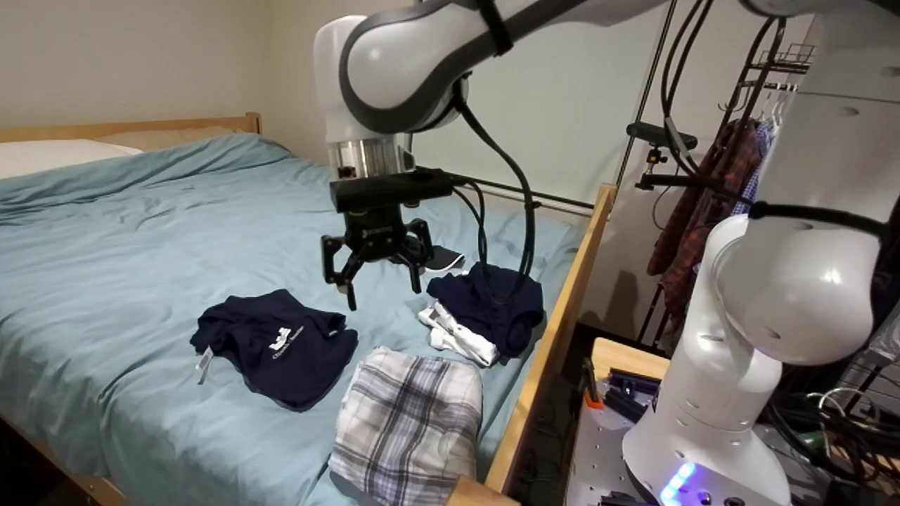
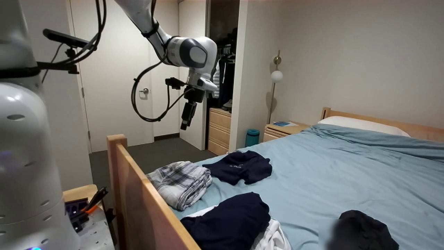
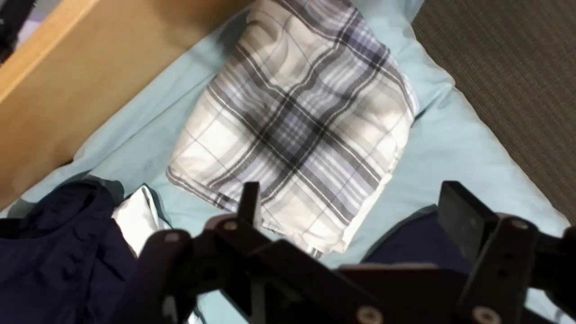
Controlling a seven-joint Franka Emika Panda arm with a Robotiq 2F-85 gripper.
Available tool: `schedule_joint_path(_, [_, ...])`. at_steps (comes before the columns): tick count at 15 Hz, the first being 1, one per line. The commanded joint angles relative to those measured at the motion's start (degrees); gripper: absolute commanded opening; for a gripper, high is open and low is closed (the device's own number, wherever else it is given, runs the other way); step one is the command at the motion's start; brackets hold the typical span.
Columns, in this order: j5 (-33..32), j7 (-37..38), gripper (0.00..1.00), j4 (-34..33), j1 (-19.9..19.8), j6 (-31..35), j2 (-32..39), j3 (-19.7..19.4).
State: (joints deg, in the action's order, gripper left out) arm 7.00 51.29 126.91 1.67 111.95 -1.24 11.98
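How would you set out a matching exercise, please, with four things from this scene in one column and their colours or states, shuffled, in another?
Things
1. gripper
2. plaid cloth
3. bed cover
4. footboard

Colours or states
A. lying folded
B. light brown wood
C. open, holding nothing
D. pale blue-green

Pairs: 1-C; 2-A; 3-D; 4-B

We can make out no word with certainty. In an exterior view, at eight o'clock, a dark shirt [image 1: 302,372] carries a white print [image 1: 280,339]: an emblem and a slanting line of letters, too small for us. Toward nine o'clock its white tag [image 1: 204,365] is illegible. At one o'clock from the shirt, the hand [image 1: 384,298] bears blurred pale lettering [image 1: 380,231].
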Motion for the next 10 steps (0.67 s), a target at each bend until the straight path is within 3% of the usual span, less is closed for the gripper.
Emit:
schedule_joint_path(1, [-1.2,3.83,1.0,-10.7,2.52,-5.25,12.78,-2.35])
schedule_joint_path(6, [-0.86,6.26,1.0,-21.57,5.94,-8.87,26.59,-6.5])
schedule_joint_path(10, [-0.3,8.26,1.0,-28.65,8.09,-14.43,33.62,-8.7])
